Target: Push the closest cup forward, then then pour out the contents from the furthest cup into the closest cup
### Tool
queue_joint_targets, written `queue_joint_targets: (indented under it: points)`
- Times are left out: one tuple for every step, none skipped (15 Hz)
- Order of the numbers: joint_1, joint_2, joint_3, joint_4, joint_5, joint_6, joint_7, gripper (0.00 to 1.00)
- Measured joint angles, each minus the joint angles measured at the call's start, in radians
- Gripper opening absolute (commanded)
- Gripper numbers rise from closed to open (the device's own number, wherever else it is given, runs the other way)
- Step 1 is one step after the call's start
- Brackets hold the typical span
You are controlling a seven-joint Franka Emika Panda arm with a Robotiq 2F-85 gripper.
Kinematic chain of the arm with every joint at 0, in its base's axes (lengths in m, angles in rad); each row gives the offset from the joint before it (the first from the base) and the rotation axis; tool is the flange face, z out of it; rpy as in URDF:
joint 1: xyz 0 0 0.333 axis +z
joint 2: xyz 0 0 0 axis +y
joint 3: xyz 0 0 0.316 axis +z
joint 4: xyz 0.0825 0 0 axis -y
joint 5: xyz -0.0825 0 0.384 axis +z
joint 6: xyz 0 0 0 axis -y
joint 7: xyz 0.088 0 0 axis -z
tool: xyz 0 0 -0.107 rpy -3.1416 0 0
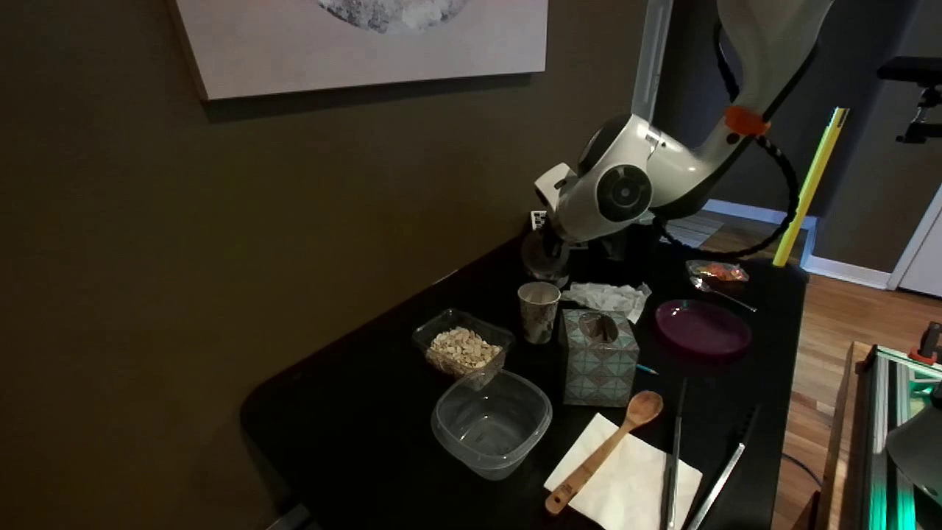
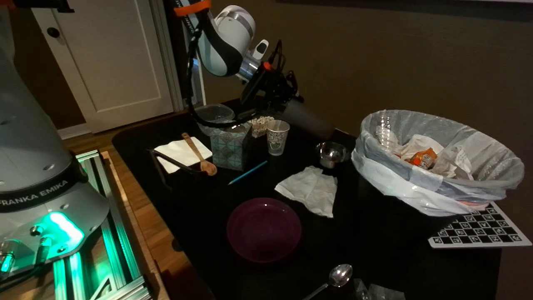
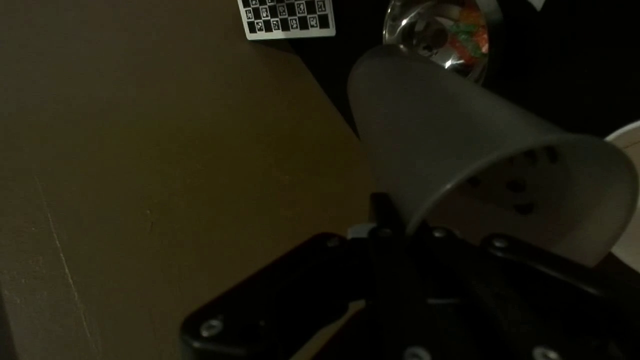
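While jaws grasp a grey cup (image 3: 467, 132), long axis slanting, mouth nearest them, base seemingly angled downward.

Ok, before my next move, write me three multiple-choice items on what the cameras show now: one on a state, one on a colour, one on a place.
1. How is the held cup angled in the gripper?
A) Upright
B) Tilted over
C) Turned straight upside down

2. What colour is the round plate?
A) Purple
B) Yellow
C) White

3. Where is the patterned cup?
A) On the round plate
B) In the gripper
C) Beside the tissue box

1: B, since in an exterior view its blurred wall runs at a slant, and the wrist view shows the gripper pinching its rim.
2: A, since both exterior views show it in that dark shade.
3: C, since both exterior views show it standing upright next to that box.
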Motion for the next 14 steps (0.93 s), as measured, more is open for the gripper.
queue_joint_targets:
  points:
    - [-0.002,0.000,0.000,0.001,0.005,0.000,0.000,0.01]
    - [-0.004,0.000,0.000,0.003,0.012,0.000,0.000,0.01]
    - [-0.006,0.000,0.000,0.006,0.020,0.001,0.000,0.01]
    - [-0.009,-0.001,0.000,0.010,0.028,0.001,0.000,0.01]
    - [-0.012,-0.003,0.000,0.013,0.038,0.004,0.000,0.01]
    - [-0.016,-0.006,0.000,0.018,0.048,0.015,0.000,0.01]
    - [-0.021,-0.009,0.000,0.024,0.062,0.028,-0.001,0.01]
    - [-0.027,-0.011,-0.001,0.031,0.084,0.047,-0.004,0.01]
    - [-0.035,-0.013,-0.002,0.039,0.110,0.071,-0.010,0.01]
    - [-0.043,-0.015,-0.004,0.048,0.141,0.099,-0.020,0.01]
    - [-0.052,-0.017,-0.007,0.056,0.175,0.126,-0.033,0.01]
    - [-0.060,-0.018,-0.010,0.064,0.210,0.147,-0.048,0.01]
    - [-0.067,-0.019,-0.014,0.073,0.247,0.163,-0.063,0.01]
    - [-0.072,-0.019,-0.019,0.081,0.281,0.175,-0.078,0.01]
